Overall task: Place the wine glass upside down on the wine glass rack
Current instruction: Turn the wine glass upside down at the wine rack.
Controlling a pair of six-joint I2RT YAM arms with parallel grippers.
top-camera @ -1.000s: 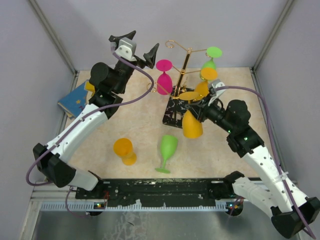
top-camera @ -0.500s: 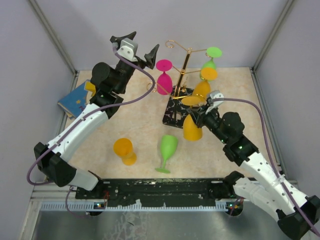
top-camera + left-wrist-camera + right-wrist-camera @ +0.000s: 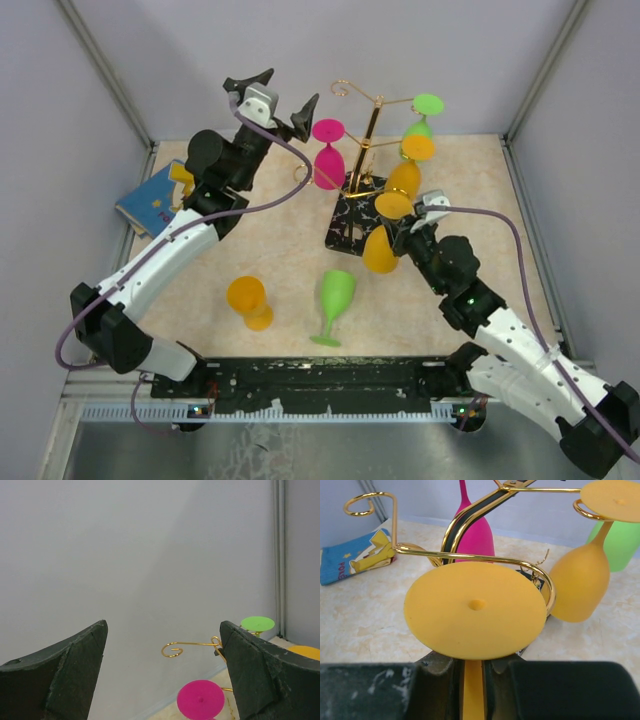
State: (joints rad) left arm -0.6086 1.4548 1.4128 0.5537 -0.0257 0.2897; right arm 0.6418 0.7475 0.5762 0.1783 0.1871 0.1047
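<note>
From above: gripping the orange wine glass (image 3: 382, 252) by its stem in the right end effector (image 3: 403, 232), just before the wine glass rack (image 3: 372, 120). Left wrist: left end effector (image 3: 162, 680) released beside the rack's top. Right wrist: glass foot against a rack arm.

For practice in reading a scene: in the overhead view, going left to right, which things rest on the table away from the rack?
Blue booklet → orange glass → green glass.
</note>
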